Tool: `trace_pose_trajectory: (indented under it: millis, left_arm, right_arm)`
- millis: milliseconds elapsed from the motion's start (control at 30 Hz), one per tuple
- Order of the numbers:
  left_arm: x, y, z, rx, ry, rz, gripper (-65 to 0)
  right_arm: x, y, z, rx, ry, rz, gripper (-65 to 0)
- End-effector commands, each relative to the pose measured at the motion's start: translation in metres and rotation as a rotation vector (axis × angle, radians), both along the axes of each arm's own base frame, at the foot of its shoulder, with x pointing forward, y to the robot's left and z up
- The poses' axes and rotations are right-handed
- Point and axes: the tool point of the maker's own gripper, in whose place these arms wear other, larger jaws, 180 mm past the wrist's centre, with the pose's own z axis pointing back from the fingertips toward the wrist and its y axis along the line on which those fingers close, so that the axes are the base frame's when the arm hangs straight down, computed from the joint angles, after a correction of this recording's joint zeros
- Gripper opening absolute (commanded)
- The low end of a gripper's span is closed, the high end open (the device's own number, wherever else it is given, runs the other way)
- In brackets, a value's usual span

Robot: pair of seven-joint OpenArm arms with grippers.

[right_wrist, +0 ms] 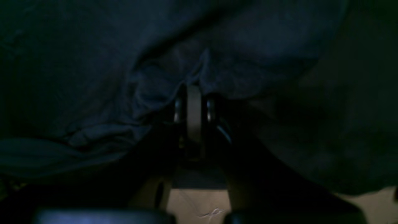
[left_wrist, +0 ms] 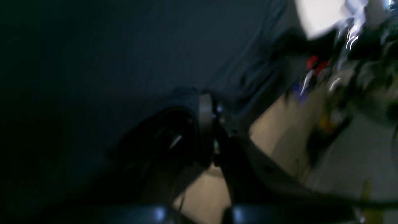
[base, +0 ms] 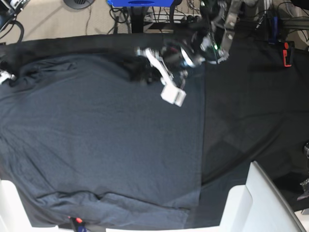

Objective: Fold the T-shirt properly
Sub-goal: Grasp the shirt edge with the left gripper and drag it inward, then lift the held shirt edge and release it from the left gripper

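Base view shows the T-shirt (base: 101, 135) spread on the counter (base: 251, 111); right gripper (right_wrist: 194, 93) pinches its hem, left gripper (left_wrist: 206, 109) pinches shirt fabric.

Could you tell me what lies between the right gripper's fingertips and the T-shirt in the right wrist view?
Nothing: the right gripper is shut directly on a bunched fold of the T-shirt, as the right wrist view shows.

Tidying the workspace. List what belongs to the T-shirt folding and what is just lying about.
For the job:
T-shirt
right claw, shut on its fabric
left claw, shut

Lying about:
black tablecloth
red object on it
blue object past the far edge
white panel at the near edge
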Motion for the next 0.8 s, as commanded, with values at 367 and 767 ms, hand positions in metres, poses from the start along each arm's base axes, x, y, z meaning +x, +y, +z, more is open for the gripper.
trace_pose_trajectory:
  millis: [367, 767]
  left_arm:
    - [0.055, 0.013, 0.002, -0.016, -0.018, 0.061, -65.0]
    - [0.095, 0.018, 0.006, 0.002, -0.051, 0.075, -65.0]
  right_arm:
    - [0.055, 0.007, 0.024, -0.032, -0.069, 0.029, -64.8]
    - [0.093, 0.017, 0.042, -0.041, -0.126, 0.07, -64.8]
